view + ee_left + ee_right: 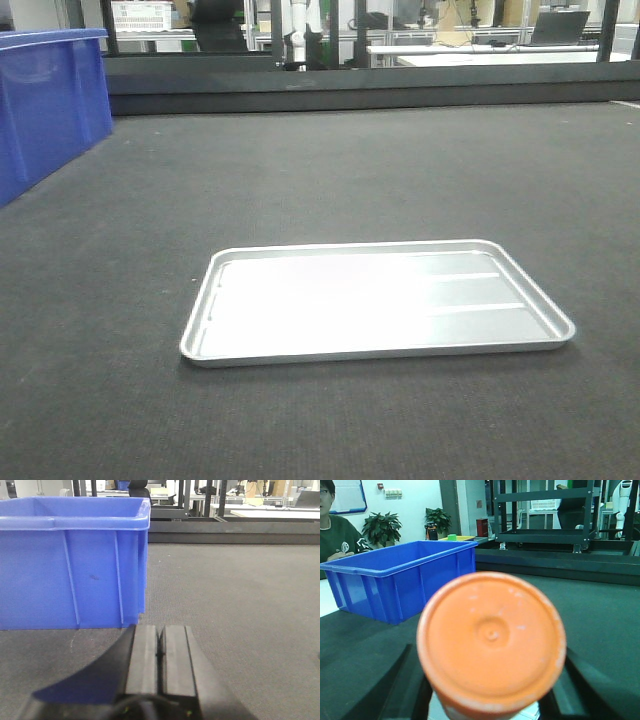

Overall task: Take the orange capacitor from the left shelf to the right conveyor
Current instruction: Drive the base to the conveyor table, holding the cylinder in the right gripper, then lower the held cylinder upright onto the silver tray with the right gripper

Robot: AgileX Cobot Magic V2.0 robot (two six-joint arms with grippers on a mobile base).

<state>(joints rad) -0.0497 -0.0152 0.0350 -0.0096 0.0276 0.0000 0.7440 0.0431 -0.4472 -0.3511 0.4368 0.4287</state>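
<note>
Your right end effector [492, 692] pinches the orange capacitor [491, 642] above the right conveyor [320, 170], blue bin [400, 580] at ten o'clock; the left end effector [160, 650] is pressed together, empty. Carry stage, seemingly: next, set it upright on the belt, off the silver tray [375, 300].

The dark grey conveyor belt [320, 160] carried a silver tray [375, 300] and, ahead-left of the left gripper [160, 630], a blue bin [70, 565].

Shallow silver tray [377, 300] lying flat, blue plastic bin [45, 100] well apart, 2 potted plants [382, 527] beyond
</note>
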